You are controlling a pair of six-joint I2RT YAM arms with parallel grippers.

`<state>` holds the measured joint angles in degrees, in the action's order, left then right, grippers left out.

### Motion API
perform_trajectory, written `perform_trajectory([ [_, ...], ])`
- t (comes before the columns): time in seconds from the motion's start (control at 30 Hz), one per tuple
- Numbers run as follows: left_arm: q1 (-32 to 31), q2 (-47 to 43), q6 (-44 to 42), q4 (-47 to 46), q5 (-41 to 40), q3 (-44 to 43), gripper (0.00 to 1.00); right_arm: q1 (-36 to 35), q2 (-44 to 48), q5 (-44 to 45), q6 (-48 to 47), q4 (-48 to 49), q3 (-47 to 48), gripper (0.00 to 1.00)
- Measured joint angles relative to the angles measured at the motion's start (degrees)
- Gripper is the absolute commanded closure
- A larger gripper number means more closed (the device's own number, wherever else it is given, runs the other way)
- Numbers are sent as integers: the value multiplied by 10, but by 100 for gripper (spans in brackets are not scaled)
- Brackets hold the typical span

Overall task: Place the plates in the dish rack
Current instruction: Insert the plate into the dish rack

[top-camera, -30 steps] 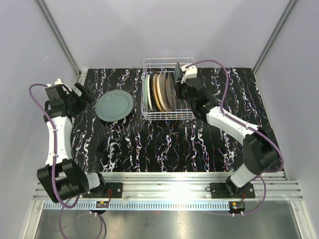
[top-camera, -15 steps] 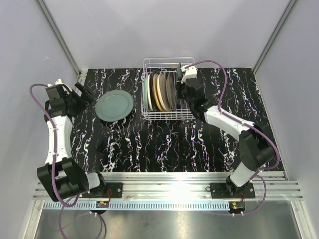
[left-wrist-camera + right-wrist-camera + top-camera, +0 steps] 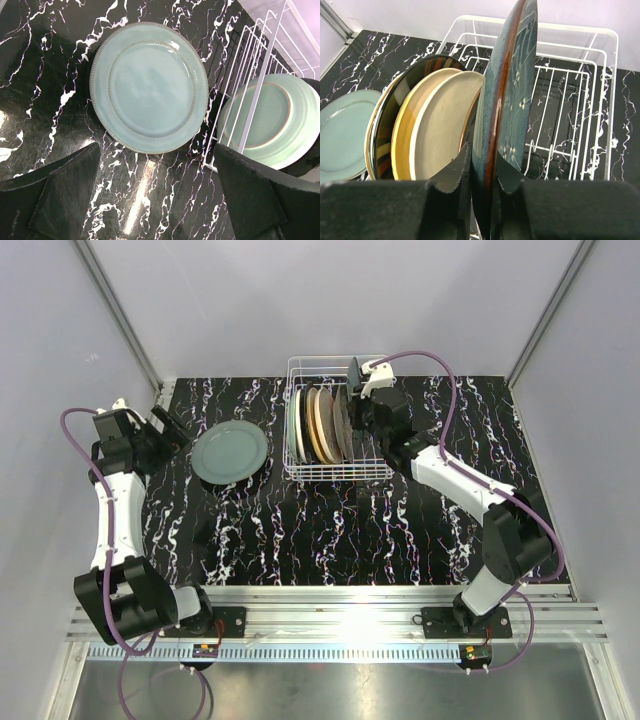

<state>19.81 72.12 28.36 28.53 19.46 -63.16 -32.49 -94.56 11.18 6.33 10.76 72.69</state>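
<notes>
The black marbled surface (image 3: 330,530) fills the top view. At its 12 o'clock sits the dish rack (image 3: 330,359), a white wire basket. A row of plates (image 3: 322,425) already stands on edge in it: a pale green one at the 9 o'clock end, then cream and darker ones packed close. That puts most of the job in the bank!

Now to the dark plate (image 3: 512,90), blue-green with a brown rim. It stands upright just at the 3 o'clock side of that row, over the rack's open bay. Whether its lower edge has met the wires is hidden behind the fingers, so call it not yet seated.

One pale green plate (image 3: 229,452) lies flat on the surface at about 10 o'clock, just beside the rack. By the look of it, that is the last one to load.

The right claw (image 3: 487,175) pinches the dark plate's rim at its near side, one finger on each face. The left claw (image 3: 155,195) hangs spread wide at the flat plate's 9 o'clock, touching nothing.
</notes>
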Motion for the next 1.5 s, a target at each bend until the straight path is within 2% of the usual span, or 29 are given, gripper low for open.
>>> perform_trajectory([
  [0.8, -5, 0, 0, 0, 0, 0, 1, 0, -41, 14, 29, 10, -50, 100],
  [1.13, -5, 6, 0, 1, -1, 0, 1, 0, -63, 19, 23, 21, -50, 85],
  [1.3, -5, 9, 0, 2, -2, 0, 1, 0, -67, 22, 20, 31, -50, 69],
  [1.5, -5, 11, 0, 3, -2, 0, 1, 0, -67, 14, 16, 44, -36, 62],
])
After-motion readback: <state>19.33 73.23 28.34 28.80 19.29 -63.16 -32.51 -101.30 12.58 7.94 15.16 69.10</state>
